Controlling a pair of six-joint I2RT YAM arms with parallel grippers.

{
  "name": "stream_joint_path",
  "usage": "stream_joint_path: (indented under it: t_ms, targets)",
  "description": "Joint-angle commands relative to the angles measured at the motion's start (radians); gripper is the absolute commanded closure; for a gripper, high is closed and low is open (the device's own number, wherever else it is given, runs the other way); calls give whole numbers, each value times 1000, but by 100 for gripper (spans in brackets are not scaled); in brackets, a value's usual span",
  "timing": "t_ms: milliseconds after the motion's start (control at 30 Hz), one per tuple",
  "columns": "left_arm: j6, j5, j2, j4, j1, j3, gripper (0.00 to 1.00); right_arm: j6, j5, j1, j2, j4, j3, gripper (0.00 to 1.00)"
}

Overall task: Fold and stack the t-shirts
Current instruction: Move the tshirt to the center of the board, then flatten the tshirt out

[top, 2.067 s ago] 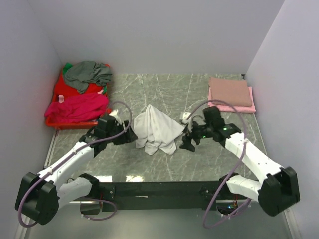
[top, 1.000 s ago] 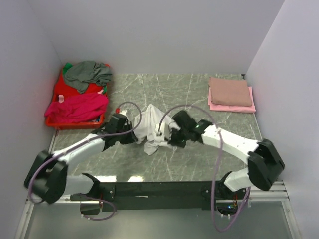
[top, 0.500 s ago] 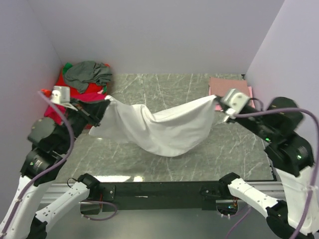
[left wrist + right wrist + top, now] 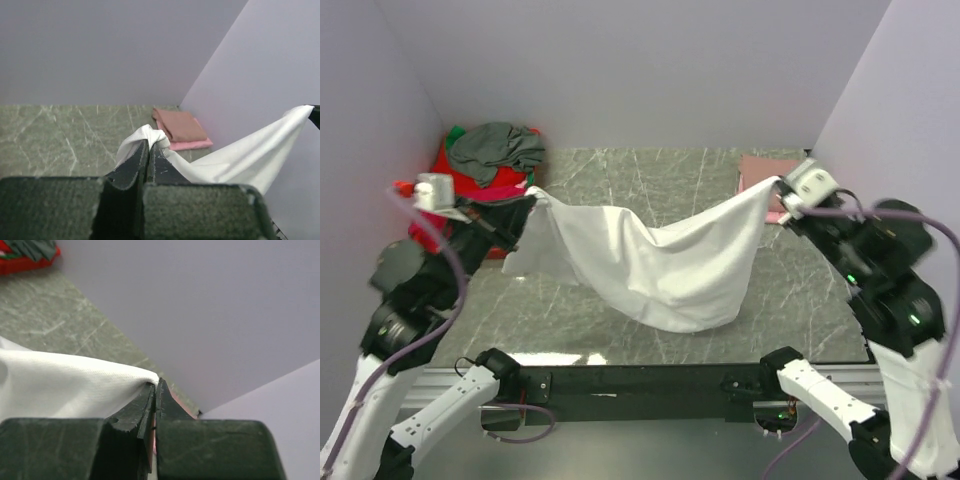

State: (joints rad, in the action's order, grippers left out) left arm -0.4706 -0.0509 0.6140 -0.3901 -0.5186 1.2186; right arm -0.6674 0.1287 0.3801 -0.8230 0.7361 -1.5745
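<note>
A white t-shirt hangs stretched in the air between both arms, sagging in the middle above the table. My left gripper is shut on its left corner, and the left wrist view shows the cloth bunched at the fingertips. My right gripper is shut on the right corner, the fabric pinched at the jaw tips. Two folded t-shirts, a dusty pink one on a brighter pink one, lie at the back right. Grey and magenta t-shirts lie heaped in the basket.
A red basket stands at the back left against the wall. The marbled table is closed in by lilac walls on three sides. The folded pile also shows in the left wrist view, by the right wall.
Both grippers took the white t-shirt from its heap on the table, rose and spread apart. In the last half second the right end moved further up and right, and the cloth hangs lower.
</note>
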Motion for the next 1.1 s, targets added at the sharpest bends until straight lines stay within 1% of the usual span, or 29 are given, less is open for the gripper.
stream_joint_path:
  t_ms: [0, 67, 100, 133, 167, 200, 233, 267, 300, 333, 367, 400, 467, 500, 533, 567, 600, 633, 667, 700, 733, 767, 833, 867, 967, 1067]
  targets:
    - [-54, -29, 107, 109, -1, -120, 100, 35, -64, -30, -123, -165, 122, 100]
    - [-104, -64, 166, 140, -3, -184, 100, 64, -64, -53, -188, -217, 171, 100]
    - [-121, -99, 244, 158, 2, -201, 100, 77, -54, -73, -267, -266, 183, 100]
    - [-141, -113, 289, 168, 6, -215, 100, 113, -64, -101, -313, -291, 191, 100]
    - [-187, -124, 338, 175, 34, -237, 100, 139, -73, -121, -362, -317, 197, 100]
    - [-207, -98, 453, 200, 63, -243, 95, 164, -96, -135, -468, -349, 194, 81]
    - [-242, -69, 516, 214, 96, -245, 88, 205, -110, -159, -523, -348, 183, 68]
    - [-255, -37, 582, 229, 170, -231, 73, 224, -127, -167, -578, -342, 148, 38]
    - [-260, 14, 713, 226, 204, -213, 50, 257, -127, -173, -667, -319, 131, 30]
    - [-260, 17, 772, 194, 228, -179, 41, 267, -127, -188, -700, -302, 104, 26]
    - [-246, 20, 821, 169, 256, -100, 38, 269, -106, -191, -718, -287, 100, 23]
    - [-228, 19, 866, 154, 258, -70, 35, 255, -80, -198, -716, -270, 113, 21]
    - [-178, 35, 851, 158, 255, -48, 34, 188, 88, -207, -674, -241, 191, 19]
    - [-160, 43, 808, 161, 255, -53, 25, 139, 180, -207, -623, -210, 220, 18]
    - [-127, 98, 788, 134, 255, -56, 23, 3, 339, -208, -602, -96, 266, 18]
    - [-117, 117, 771, 105, 252, -59, 23, -88, 430, -208, -590, -7, 284, 18]
    - [-108, 143, 736, 85, 249, -71, 23, -289, 499, -207, -567, 181, 304, 19]
    - [-96, 176, 716, 71, 244, -92, 24, -367, 550, -205, -553, 245, 333, 20]
    - [-92, 233, 673, 56, 226, -159, 28, -418, 598, -199, -526, 284, 409, 21]
    - [-85, 268, 653, 57, 213, -200, 30, -452, 600, -193, -510, 301, 451, 21]
    - [-73, 293, 638, 53, 197, -271, 31, -454, 595, -187, -495, 293, 534, 22]
    - [-68, 318, 626, 47, 149, -301, 33, -445, 576, -184, -478, 277, 572, 22]
    - [-65, 313, 615, 36, 88, -364, 34, -359, 522, -162, -424, 172, 670, 23]
    - [-68, 298, 630, 31, 33, -372, 36, -333, 500, -158, -410, 142, 695, 23]
    - [-76, 214, 682, 14, -46, -369, 39, -270, 460, -150, -395, 83, 746, 23]
    - [-79, 102, 779, -9, -84, -327, 40, -210, 431, -142, -419, 43, 768, 26]
